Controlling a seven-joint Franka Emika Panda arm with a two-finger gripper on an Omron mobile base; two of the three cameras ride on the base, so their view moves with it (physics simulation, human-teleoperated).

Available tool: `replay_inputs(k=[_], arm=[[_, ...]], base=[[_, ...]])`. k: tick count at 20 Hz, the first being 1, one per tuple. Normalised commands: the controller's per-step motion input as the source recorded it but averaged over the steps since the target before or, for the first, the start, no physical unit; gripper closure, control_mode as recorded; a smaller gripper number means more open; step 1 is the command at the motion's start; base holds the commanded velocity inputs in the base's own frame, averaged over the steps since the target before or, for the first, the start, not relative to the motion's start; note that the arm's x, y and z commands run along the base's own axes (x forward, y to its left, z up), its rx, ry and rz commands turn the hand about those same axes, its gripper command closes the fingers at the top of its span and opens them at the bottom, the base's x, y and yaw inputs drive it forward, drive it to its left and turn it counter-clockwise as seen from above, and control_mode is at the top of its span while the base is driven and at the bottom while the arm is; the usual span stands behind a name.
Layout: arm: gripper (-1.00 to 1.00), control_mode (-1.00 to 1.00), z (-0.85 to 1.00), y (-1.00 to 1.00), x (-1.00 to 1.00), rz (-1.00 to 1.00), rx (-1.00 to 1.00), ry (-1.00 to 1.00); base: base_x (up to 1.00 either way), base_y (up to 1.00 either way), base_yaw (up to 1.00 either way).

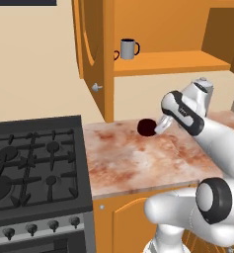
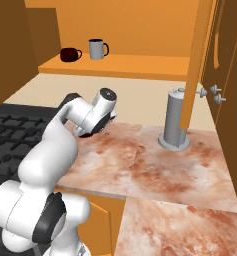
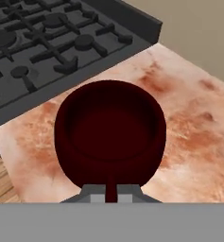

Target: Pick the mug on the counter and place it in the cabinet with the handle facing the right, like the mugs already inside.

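- Left base view: the maroon mug (image 1: 146,127) sits at the back of the marble counter (image 1: 138,163), right of the gas stove (image 1: 34,163), so placing is all still to do. The gripper (image 1: 160,127) meets the mug's right side. Forearm angles up and left from the lower right, wrist bent toward the mug. Cabinet (image 1: 163,63) open above, with a grey mug (image 1: 128,49) on its shelf, handle to the right.
- Right base view: the arm folds low over the counter (image 2: 155,170), elbow up, with the hand (image 2: 92,125) dipped by the stove edge; the counter mug is hidden behind it. Shelf holds a dark mug (image 2: 69,54) and a grey mug (image 2: 97,49), both handles right. A grey lidded canister (image 2: 175,120) stands well apart on the counter.
- Hand view: looking into the mug (image 3: 110,132), fingertips (image 3: 95,191) pinched tight on a thin maroon piece at its near side, which I judge to be the handle. Jaws are closed on it. The mug reads as resting on the counter (image 3: 189,137), though lift-off can't be ruled out.
- Status: grasp made; left are lift, carry to shelf and set down handle-right.
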Motion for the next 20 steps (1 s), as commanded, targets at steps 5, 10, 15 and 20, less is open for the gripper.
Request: replay_inputs(k=[5,10,15,20], arm=[[1.0,-1.0,0.15,0.15,0.0,0.4,0.0,0.04],[1.0,-1.0,0.29,0.0,-0.02,0.19,0.0,-0.02],[1.0,-1.0,0.45,0.03,-0.04,0.13,0.0,-0.05],[1.0,-1.0,0.48,0.07,-0.08,0.13,0.0,-0.05]], base=[[0.0,0.0,0.0],[0.0,0.0,0.0],[0.0,0.0,0.0],[0.0,0.0,0.0]])
